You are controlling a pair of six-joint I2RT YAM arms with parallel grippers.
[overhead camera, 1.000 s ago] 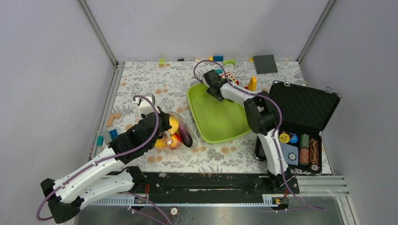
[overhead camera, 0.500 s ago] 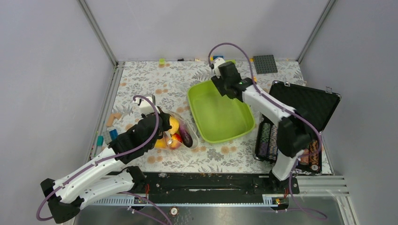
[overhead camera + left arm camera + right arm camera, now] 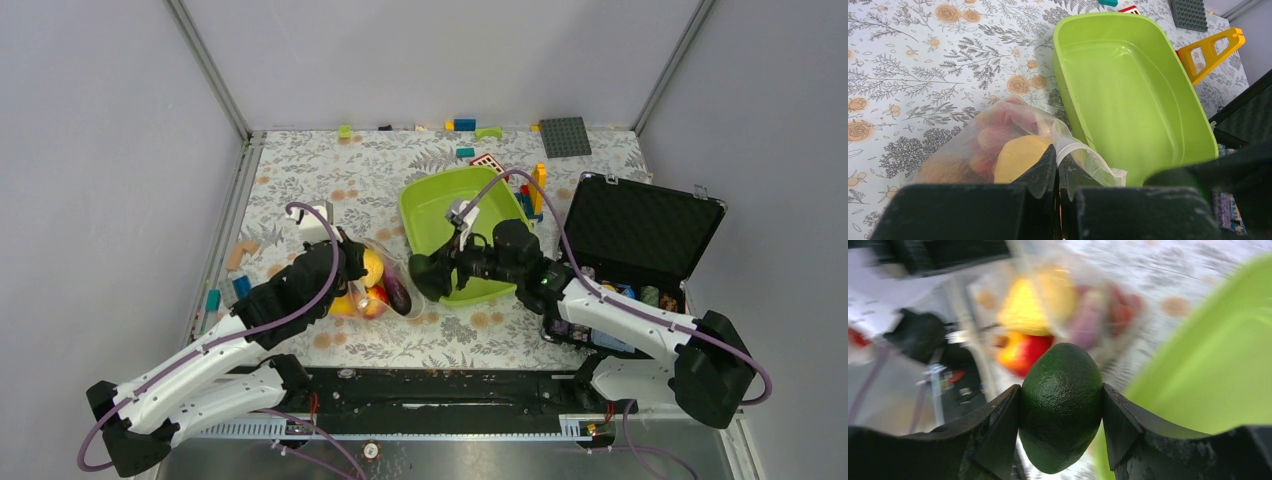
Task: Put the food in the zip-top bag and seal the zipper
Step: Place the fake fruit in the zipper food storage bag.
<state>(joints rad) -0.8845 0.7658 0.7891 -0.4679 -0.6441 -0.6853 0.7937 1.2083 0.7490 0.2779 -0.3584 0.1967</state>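
Left gripper (image 3: 1057, 169) is clenched on the mouth edge of the zip-top bag (image 3: 960, 150), which lies on the tabletop (image 3: 923, 65) just left of the lime-green tray (image 3: 1128, 90) with food (image 3: 1018, 157) inside, while right gripper (image 3: 1061, 394) grasps a dark green fruit (image 3: 1060, 415) over the tray's near-left corner, near the bag.

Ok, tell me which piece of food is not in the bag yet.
The dark green fruit, gripped in the right claw; all the rest sits inside the bag.
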